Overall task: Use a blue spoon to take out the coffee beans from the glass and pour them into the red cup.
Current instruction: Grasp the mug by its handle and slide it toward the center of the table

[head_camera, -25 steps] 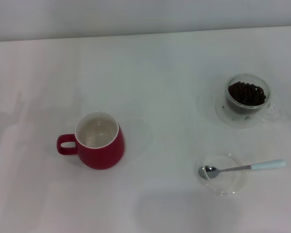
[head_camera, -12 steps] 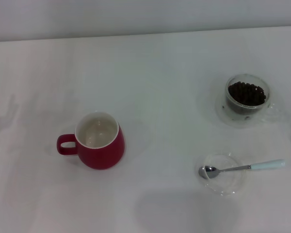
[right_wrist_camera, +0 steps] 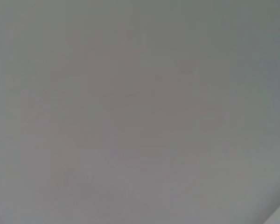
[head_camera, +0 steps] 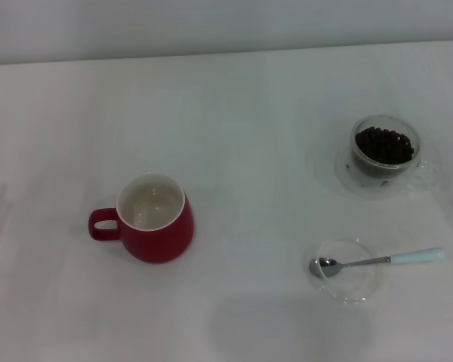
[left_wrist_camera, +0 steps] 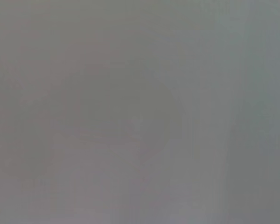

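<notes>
Table (head_camera: 249,113): a plain white surface filled nearly the whole head view, with a pale wall strip along the top edge.

Red cup (head_camera: 156,220): stood upright in the lower left part of the frame, loop handle pointing toward the left edge, cream inside visible and holding nothing.

Glass (head_camera: 383,148): stood upright in the upper right of the frame on a clear saucer (head_camera: 347,175) whose rim showed around its base.

Coffee beans (head_camera: 384,143): a dark heap lay inside the glass, reaching close to its rim.

Blue spoon (head_camera: 377,261): lay in the lower right of the frame, directly below the glass and well apart from it. Its metal bowl rested in a second shallow clear dish (head_camera: 346,273), and its pale handle ran out over the dish's rim toward the right edge of the frame.

Grippers: neither the left nor the right one appeared in the head view, so their finger state could not be told. Both wrist views showed only a flat, featureless grey field with no object in it.
</notes>
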Robot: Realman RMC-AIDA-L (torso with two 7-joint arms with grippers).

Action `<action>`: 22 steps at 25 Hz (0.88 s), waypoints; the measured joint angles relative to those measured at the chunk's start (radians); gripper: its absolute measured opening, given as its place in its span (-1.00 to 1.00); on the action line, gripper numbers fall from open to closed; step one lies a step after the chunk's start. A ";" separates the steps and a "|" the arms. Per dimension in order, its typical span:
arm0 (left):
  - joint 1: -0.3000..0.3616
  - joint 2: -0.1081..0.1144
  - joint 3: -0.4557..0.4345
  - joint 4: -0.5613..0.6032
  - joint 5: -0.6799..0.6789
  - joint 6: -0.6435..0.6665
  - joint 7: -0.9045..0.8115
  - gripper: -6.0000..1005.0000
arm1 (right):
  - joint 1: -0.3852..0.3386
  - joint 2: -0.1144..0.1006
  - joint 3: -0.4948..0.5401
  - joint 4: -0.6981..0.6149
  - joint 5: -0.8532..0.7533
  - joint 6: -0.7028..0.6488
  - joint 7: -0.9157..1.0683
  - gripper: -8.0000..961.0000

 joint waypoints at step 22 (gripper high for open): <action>0.137 -0.004 0.157 -0.027 0.255 0.052 0.000 0.66 | 0.060 -0.002 0.007 -0.002 0.010 -0.049 -0.077 0.72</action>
